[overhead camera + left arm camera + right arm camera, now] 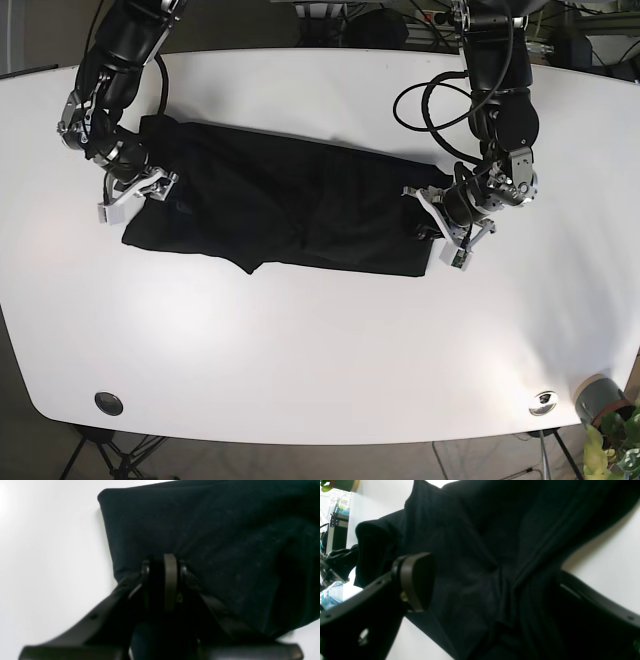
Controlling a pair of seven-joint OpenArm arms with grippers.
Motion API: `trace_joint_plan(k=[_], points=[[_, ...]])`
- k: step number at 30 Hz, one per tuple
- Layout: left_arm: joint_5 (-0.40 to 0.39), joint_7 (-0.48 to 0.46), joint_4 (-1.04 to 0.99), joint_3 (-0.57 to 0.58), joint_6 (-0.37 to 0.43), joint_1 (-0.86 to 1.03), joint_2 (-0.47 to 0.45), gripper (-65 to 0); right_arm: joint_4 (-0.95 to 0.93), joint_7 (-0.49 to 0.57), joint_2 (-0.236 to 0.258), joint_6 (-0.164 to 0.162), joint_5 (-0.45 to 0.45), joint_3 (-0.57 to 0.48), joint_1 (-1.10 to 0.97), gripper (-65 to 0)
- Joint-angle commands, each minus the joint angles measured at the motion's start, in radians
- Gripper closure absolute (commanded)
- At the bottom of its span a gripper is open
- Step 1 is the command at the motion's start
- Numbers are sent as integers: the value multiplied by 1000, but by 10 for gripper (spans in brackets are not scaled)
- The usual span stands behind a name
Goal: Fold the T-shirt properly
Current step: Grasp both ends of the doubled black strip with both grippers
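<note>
Your left gripper (162, 567) has its fingers pressed together on the edge of the T-shirt (290, 205), with dark cloth spreading away ahead of the fingertips. Your right gripper (480, 580) has its fingers spread wide apart, with bunched cloth lying between them; one pad (416, 580) sits beside the fabric. The T-shirt lies partly folded across the white table (320, 340), stretched between both grippers. A plant pot (598, 398) stands at the table corner.

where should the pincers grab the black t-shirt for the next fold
Probably the two short ends of the T-shirt, each pincer coming in from its own side: it lies as a long band across the table, and those free edges lift easily.
</note>
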Motion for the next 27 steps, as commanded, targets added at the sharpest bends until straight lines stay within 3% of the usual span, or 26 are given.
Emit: trace_joint_plan(k=[1,4,8,9,12,15,17,18,22,25,27], points=[[-10,-16,16,-1,-4,-20,-6,-53,11,-12,5,-3,-12,-23,17,-544],[-10,-16,16,-1,-4,-18,-6,-53,11,-12,5,-3,-12,-26,17,-491],[-10,-16,16,-1,-4,-3,-6,-54,14,6,9,-3,-12,-28,17,-254],[-10,-16,16,-1,-2,-3,-6,-54,15,9,9,-3,-12,-28,17,-168],[-10,-16,16,-1,-2,2,-1,-54,34,9,18,-5,-12,-25,17,-11],[-8,-15,16,-1,1,11,0,-54,89,9,29,-6,-12,-25,13,-41],[-10,-15,16,0,3,20,2,-54,132,9,31,-9,-12,-25,0,-24],[-11,-15,16,0,3,22,2,-54,152,9,32,-20,-12,-25,-6,-22],[-7,-15,16,0,3,22,34,-54,272,9,34,-115,-12,-30,-29,-22],[-7,-9,16,3,3,33,52,-54,356,8,42,-143,-9,-42,-49,-22],[-7,2,16,17,4,34,71,-54,399,8,46,-144,-9,-72,-53,-22]])
